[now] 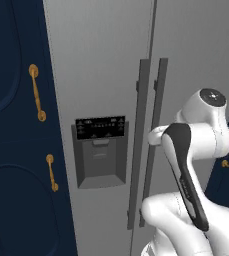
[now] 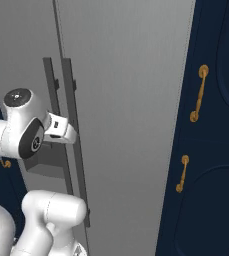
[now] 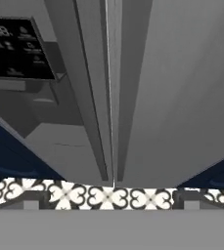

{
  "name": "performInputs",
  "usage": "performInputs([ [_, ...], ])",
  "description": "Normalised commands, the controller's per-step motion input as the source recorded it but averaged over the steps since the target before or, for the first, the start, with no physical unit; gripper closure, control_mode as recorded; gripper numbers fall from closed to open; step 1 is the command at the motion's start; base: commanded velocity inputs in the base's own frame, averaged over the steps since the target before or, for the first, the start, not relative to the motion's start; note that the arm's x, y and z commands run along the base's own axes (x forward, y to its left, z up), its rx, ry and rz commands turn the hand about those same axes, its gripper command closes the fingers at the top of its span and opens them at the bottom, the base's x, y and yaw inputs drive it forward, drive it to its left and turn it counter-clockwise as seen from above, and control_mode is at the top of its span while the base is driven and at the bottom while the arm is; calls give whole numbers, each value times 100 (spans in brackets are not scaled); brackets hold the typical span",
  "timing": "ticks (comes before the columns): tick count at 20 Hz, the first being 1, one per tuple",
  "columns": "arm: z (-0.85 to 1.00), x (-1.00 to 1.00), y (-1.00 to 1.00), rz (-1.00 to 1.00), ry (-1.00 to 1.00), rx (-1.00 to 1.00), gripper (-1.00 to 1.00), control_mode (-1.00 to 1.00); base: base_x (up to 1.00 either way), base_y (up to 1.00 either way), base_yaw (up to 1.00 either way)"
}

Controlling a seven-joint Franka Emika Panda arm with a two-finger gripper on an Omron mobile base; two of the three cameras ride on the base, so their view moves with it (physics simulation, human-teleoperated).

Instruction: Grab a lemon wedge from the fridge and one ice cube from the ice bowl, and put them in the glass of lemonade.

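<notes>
- Hand view first: the camera looks straight down the seam between the two doors of the fridge (image 3: 157, 73), with the two bar handles (image 3: 91, 97) running on either side of it. The fingertips (image 3: 31, 201) sit far apart at the bottom corners, so the jaws are spread wide with nothing between them.
- That wide spread makes sense to me: it looks set up to slip around one of the bars, not to pinch anything small yet.
- Left base view shows both doors shut, the dark dispenser panel (image 1: 100, 128) on the left door, and the arm reaching in toward the handles from the right.
- Right base view has the gripper (image 2: 66, 131) right up at the handles, just beside them or touching; can't tell which bar it's lined up on.
- Lemon wedge is presumably behind those closed doors, so hidden for now.
- Navy cabinets (image 1: 16, 150) with gold handles flank the fridge on both sides.
- My read: door-opening is the step in hand, task barely begun.
</notes>
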Motion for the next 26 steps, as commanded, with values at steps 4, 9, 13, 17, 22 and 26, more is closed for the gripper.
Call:
performInputs([
  [4,-23,-83,14,0,0,1,-100,-100,0,0,0],
  [9,-9,-26,13,0,0,0,-100,-100,0,0,0],
  [13,0,97,0,0,14,0,-100,-100,0,0,0],
  [17,-3,16,-6,0,7,0,-100,-100,0,0,0],
  [22,-15,-30,-2,0,3,1,-100,-100,0,0,0],
  [26,-12,-43,0,0,2,0,-100,-100,0,0,0],
])
